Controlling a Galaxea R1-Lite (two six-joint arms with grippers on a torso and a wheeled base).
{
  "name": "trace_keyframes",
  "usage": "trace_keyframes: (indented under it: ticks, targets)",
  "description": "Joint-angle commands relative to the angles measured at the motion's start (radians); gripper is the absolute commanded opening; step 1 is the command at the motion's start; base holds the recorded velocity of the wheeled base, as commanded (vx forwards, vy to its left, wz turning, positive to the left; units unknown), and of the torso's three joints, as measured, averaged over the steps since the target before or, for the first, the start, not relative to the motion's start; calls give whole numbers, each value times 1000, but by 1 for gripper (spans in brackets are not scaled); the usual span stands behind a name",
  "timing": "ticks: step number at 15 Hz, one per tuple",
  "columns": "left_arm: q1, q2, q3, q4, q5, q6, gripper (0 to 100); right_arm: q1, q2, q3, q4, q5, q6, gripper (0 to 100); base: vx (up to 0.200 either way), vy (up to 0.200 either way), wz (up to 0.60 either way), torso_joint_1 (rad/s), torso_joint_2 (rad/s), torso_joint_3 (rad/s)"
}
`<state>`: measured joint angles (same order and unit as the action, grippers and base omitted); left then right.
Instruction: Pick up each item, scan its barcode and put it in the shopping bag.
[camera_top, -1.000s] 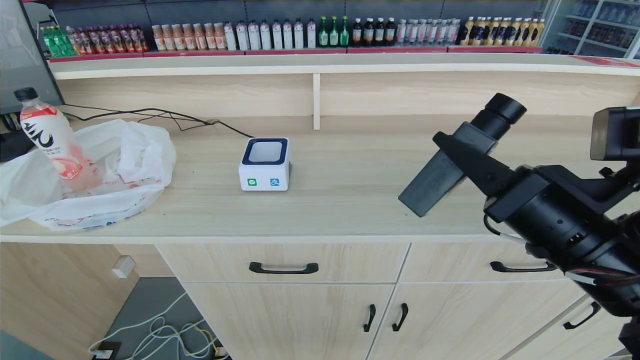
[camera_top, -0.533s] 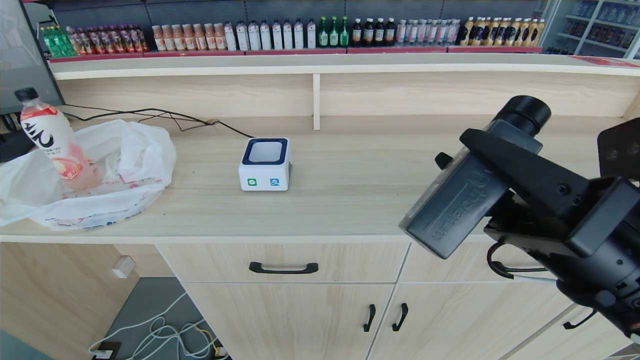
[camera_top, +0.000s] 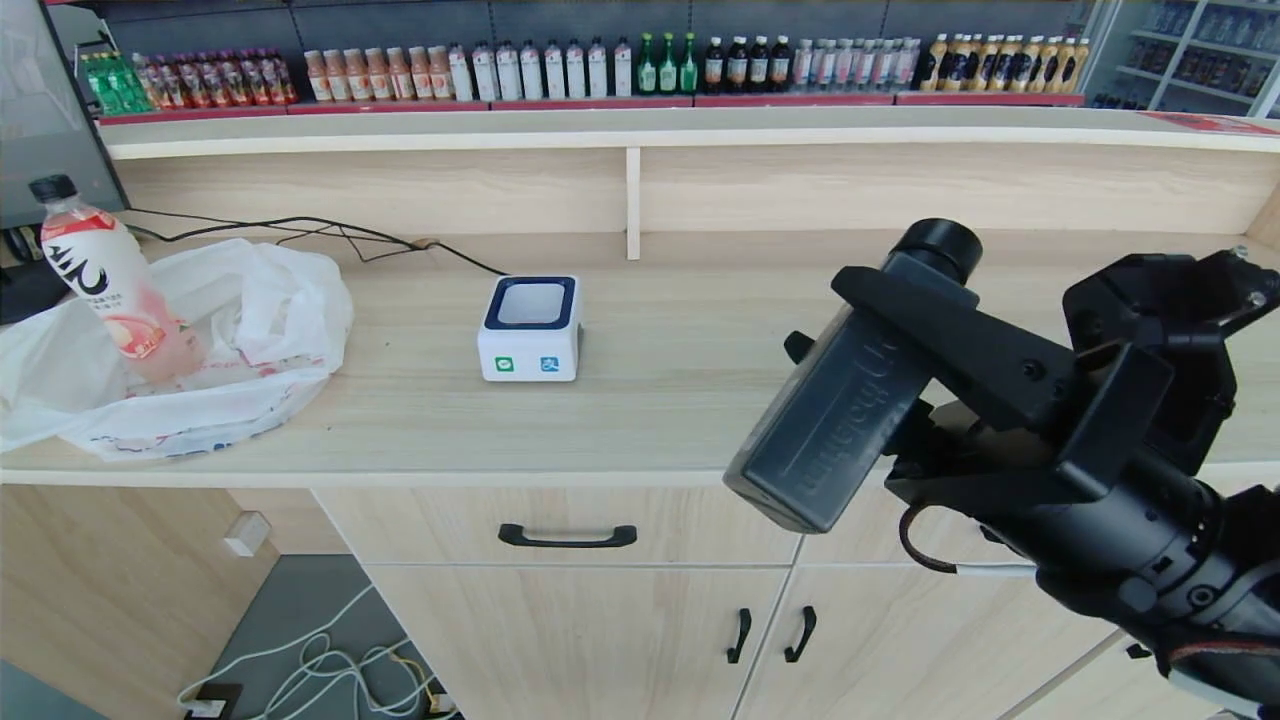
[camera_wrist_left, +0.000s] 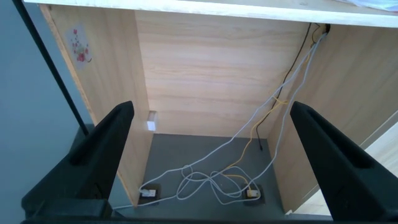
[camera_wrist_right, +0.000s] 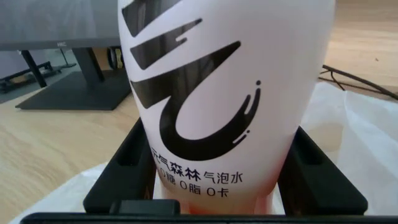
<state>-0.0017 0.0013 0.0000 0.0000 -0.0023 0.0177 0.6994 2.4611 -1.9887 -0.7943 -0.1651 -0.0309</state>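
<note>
Right claw (camera_top: 830, 320) is clenched on a dark bottle (camera_top: 810, 440), with one finger laid across its upper face just below the black cap and the other underneath. It hangs in the air to the right of the scanner (camera_top: 529, 328), well apart from it and nearer the front edge of the counter (camera_top: 680, 420). The bottle is tilted, cap up and away, base lowest. Gripping it high leaves the long body free, I judge so that a barcode can be turned to the scanner's upward window. No barcode shows on the face turned to the head camera, so a wrist roll seems needed first.

Left of the scanner the shopping bag (camera_top: 290, 310) lies slack and open on the counter, a pink drink bottle (camera_top: 105, 280) leaning in it, its mouth wide for the next item. The right wrist view shows such a pink bottle close between dark fingers, which does not square with the head view; I go by the head view.

Left claw (camera_wrist_left: 211, 109) is released, fingers spread, hanging below counter level above floor cables (camera_wrist_left: 211, 180), out of the way.
</note>
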Motion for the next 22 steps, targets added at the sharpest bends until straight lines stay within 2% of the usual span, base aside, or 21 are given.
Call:
trace_keyframes:
  ticks: [1, 14, 15, 22]
  targets:
    - [-1, 0, 0, 0, -1, 1, 100, -18, 59, -11, 9, 1, -1, 0, 0, 0, 0, 0, 0, 0]
    - [-1, 0, 0, 0, -1, 2, 100, -37, 81, -11, 10, 4, 0, 0, 0, 0, 0, 0, 0, 0]
    - [-1, 0, 0, 0, -1, 2, 100, -37, 81, -11, 10, 4, 0, 100, 0, 0, 0, 0, 0, 0]
    - [-1, 0, 0, 0, -1, 2, 100, -27, 55, -11, 0, 6, -4, 100, 0, 0, 0, 0, 0, 0]
